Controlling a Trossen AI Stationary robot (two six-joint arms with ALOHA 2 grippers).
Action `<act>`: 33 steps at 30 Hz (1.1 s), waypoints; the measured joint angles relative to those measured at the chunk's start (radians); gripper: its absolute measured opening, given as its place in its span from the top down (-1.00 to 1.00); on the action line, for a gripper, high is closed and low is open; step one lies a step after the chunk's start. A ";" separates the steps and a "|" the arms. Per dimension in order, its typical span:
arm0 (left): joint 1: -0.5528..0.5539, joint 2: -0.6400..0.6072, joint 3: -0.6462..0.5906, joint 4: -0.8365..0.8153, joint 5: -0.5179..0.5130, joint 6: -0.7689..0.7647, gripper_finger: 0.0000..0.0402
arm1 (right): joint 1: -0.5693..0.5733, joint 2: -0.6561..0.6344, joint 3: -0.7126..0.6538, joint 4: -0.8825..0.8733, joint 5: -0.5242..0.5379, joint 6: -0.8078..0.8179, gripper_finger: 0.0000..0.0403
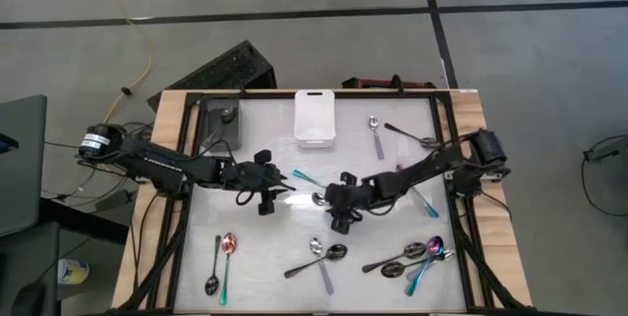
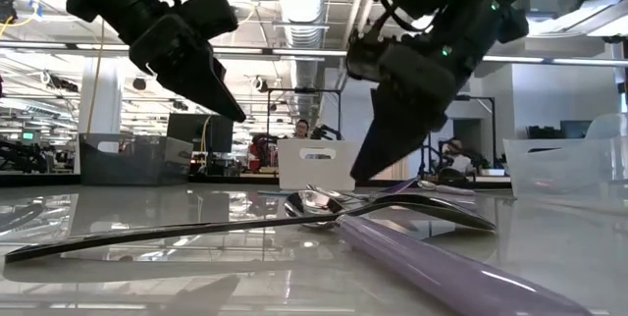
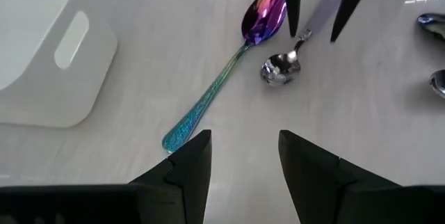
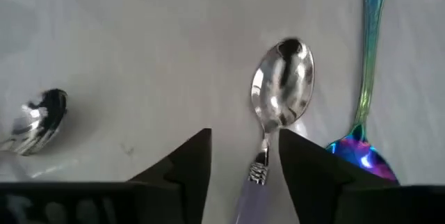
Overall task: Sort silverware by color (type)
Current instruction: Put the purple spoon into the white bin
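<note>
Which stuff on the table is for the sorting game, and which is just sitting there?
For the job:
silver spoon lying between the right gripper fingers
rainbow spoon
black spoons
dark bin

Just there:
white bin
left gripper, waiting

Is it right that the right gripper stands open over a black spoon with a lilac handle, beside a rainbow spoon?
Not quite. The spoon under the open right gripper has a shiny silver bowl, not black, as the right wrist view shows. Its handle is lilac, and the rainbow spoon does lie beside it.
</note>
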 joint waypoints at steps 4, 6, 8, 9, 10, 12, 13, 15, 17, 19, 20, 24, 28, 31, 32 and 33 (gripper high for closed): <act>0.000 0.000 0.000 0.017 0.001 0.000 0.24 | 0.002 0.035 0.001 -0.001 0.007 0.001 -0.03; 0.000 0.000 0.000 0.016 0.001 -0.001 0.24 | 0.001 0.054 0.002 0.002 0.010 0.003 -0.02; 0.000 0.000 0.000 0.017 0.000 -0.001 0.24 | 0.002 0.069 0.004 0.006 0.020 0.005 0.01; 0.000 0.000 0.000 0.017 -0.002 -0.001 0.24 | 0.002 0.080 0.006 0.007 0.032 0.011 0.04; 0.000 0.000 0.000 0.017 -0.004 -0.001 0.24 | 0.002 0.090 0.006 0.009 0.043 0.019 0.08; 0.000 0.000 0.000 0.018 -0.012 -0.002 0.24 | 0.002 0.103 0.007 0.006 0.059 0.034 0.20; 0.000 0.000 0.000 0.018 -0.014 -0.002 0.24 | 0.002 0.105 0.007 0.001 0.062 0.037 0.28; 0.000 0.000 0.000 0.018 -0.015 -0.003 0.24 | 0.001 0.106 0.007 -0.013 0.062 0.043 0.48; 0.000 0.000 0.000 0.018 -0.017 -0.004 0.24 | 0.000 0.102 0.006 -0.027 0.063 0.053 0.72; 0.000 0.000 0.000 0.017 -0.017 -0.006 0.24 | -0.006 0.085 0.006 -0.046 0.058 0.066 0.87; 0.000 0.000 0.000 0.017 -0.017 -0.009 0.24 | -0.009 0.079 0.006 -0.048 0.056 0.072 0.87; 0.000 0.000 0.000 0.016 -0.017 -0.012 0.24 | -0.018 0.026 -0.001 -0.074 0.036 0.098 0.87; 0.000 0.000 0.000 0.013 -0.003 -0.011 0.24 | -0.034 -0.059 -0.002 -0.067 0.033 0.075 0.87; 0.000 0.000 0.000 0.009 0.011 -0.001 0.24 | -0.072 -0.135 -0.001 -0.045 0.037 0.032 0.87; 0.000 0.000 0.000 0.007 0.014 -0.001 0.24 | -0.091 -0.154 -0.001 -0.033 0.038 0.019 0.87; 0.000 0.000 0.000 0.006 0.014 -0.001 0.24 | -0.113 -0.173 -0.001 -0.022 0.040 0.014 0.87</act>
